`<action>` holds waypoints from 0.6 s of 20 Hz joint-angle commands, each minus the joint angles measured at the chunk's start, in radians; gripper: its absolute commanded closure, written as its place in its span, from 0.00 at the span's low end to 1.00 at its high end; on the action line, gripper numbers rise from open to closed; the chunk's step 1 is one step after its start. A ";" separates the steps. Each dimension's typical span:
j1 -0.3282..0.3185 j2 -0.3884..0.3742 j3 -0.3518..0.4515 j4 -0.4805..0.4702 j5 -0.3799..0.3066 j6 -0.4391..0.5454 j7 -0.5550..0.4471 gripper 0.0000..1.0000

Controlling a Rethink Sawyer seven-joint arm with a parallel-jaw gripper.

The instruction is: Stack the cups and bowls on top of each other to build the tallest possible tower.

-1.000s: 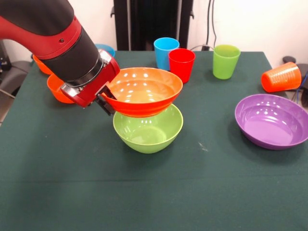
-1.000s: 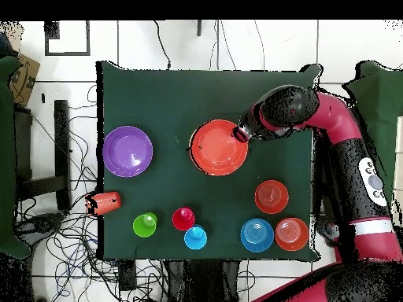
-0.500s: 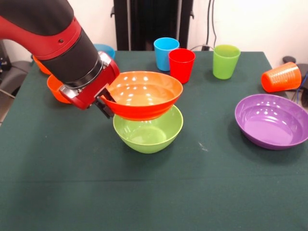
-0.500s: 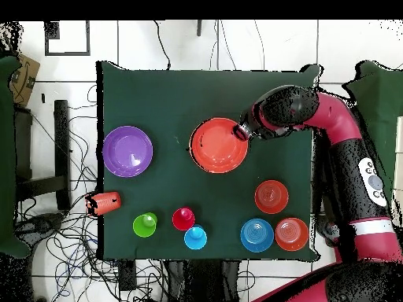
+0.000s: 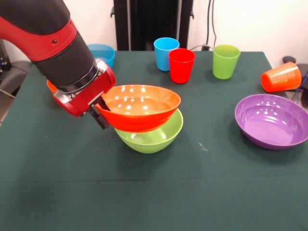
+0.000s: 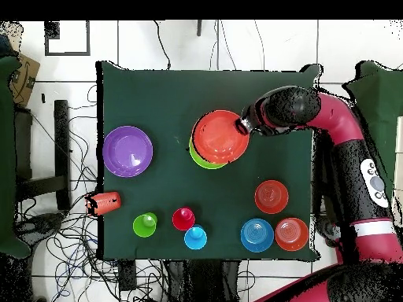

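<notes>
My gripper (image 5: pixel 99 109) is shut on the left rim of the large orange-red bowl (image 5: pixel 139 107) and holds it tilted over the large lime green bowl (image 5: pixel 155 137), shifted toward its left side. I cannot tell whether the two bowls touch. In the overhead view the gripper (image 6: pixel 245 128) holds the orange-red bowl (image 6: pixel 220 136), and a crescent of the green bowl (image 6: pixel 200 160) shows beside it. The light blue cup (image 5: pixel 166 53), red cup (image 5: pixel 181 65) and green cup (image 5: pixel 226 60) stand upright at the back. The orange cup (image 5: pixel 281 77) lies on its side.
The large purple bowl (image 5: pixel 272 120) sits at the right. A small blue bowl (image 5: pixel 102 52) stands at the back left, and a small orange bowl (image 5: pixel 50 86) peeks out behind the arm. The overhead view shows both small orange bowls (image 6: pixel 271 197) (image 6: pixel 292 233).
The gripper and orange-red bowl have moved toward the front camera and a little left, so the bowl is now off-centre over the green bowl, which shows more in the overhead view but less in the front view.
</notes>
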 commanded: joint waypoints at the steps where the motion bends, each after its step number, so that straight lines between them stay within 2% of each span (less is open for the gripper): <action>1: 0.010 0.031 -0.003 0.061 -0.018 -0.082 -0.171 1.00; 9: 0.011 0.028 -0.016 0.077 -0.016 -0.086 -0.158 1.00; 12: 0.023 0.021 -0.032 0.066 -0.023 -0.047 -0.162 1.00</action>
